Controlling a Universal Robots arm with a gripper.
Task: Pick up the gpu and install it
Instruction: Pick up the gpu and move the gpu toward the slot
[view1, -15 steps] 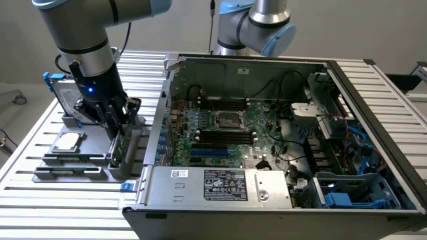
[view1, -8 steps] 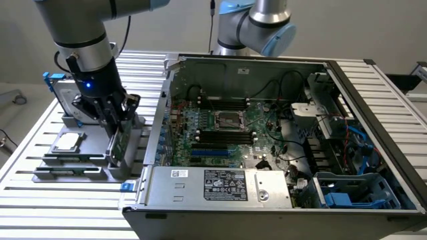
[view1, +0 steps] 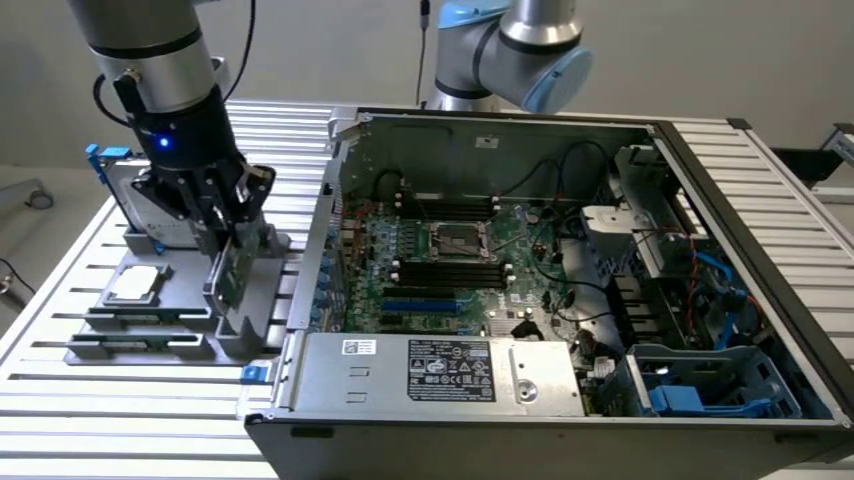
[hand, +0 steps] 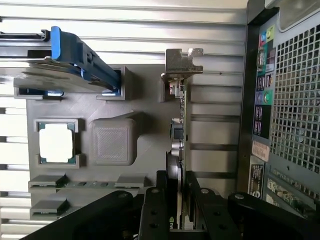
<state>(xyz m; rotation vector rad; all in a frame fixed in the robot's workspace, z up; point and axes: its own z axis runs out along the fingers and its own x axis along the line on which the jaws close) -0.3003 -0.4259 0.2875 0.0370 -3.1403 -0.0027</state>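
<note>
Green board on edge, the gpu (view1: 230, 278) hangs just above the grey holder (view1: 160, 345) on the counter (view1: 120, 420), at the exterior view's left. The claw (view1: 230, 232), part-closed, pinches its upper edge. Lifting it well likely means pulling straight up and keeping the card square.

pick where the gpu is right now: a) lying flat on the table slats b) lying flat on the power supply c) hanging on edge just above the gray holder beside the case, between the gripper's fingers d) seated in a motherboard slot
c: the gpu hangs on edge just above the gray holder, outside the open case, with the gripper closed on its upper edge.
</note>
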